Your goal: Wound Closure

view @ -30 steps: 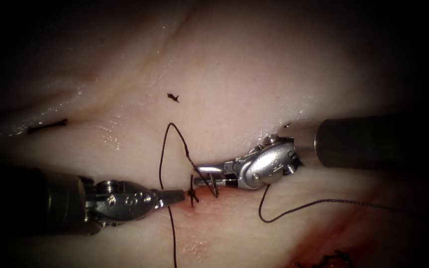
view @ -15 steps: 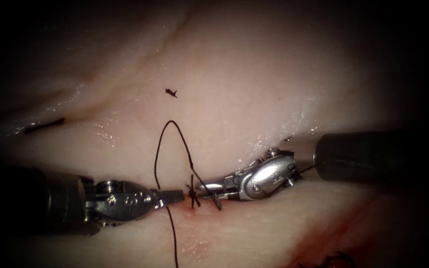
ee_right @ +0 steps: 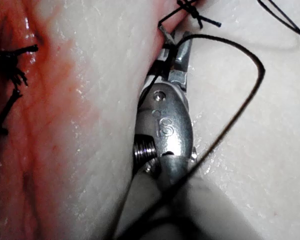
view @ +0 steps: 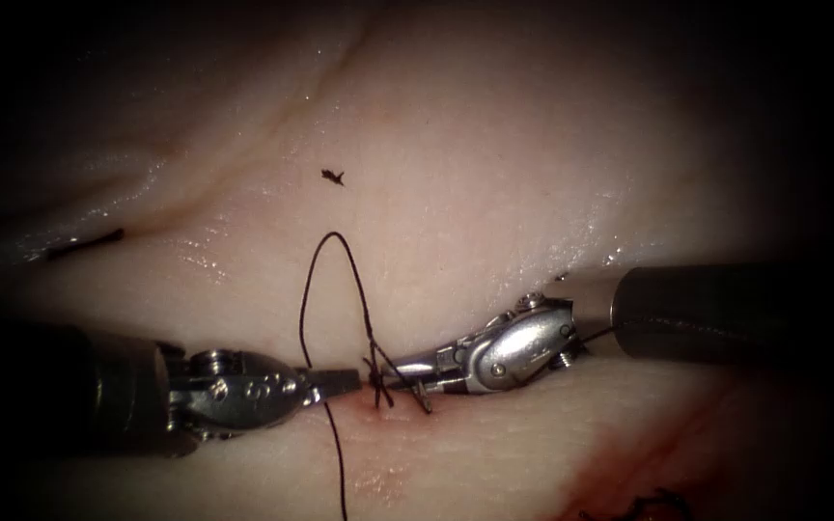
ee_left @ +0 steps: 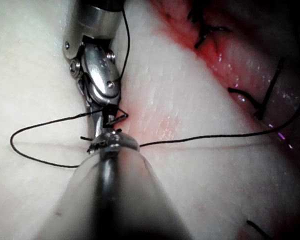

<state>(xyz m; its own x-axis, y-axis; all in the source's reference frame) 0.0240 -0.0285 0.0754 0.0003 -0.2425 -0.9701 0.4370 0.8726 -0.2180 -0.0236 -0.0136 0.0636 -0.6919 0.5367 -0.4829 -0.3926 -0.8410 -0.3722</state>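
Where pale tissue (view: 494,145) spreads wide, lots of bare room above the cut (view: 388,410). Left tool (view: 345,381) low at left, jaws pressed together on thread (view: 306,289) just left of the knot (view: 376,374). Right tool (view: 407,370) opposite, jaws parted beside the knot. Thread loop arching above. Cut ends of thread (view: 333,178) well apart. Needle unseen.

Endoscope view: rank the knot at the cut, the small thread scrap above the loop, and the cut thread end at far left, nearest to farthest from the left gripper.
1. Knot: just right of the left gripper, at the cut.
2. Thread scrap: well above, on the tissue.
3. Cut thread end: far left, farthest, though not by much.
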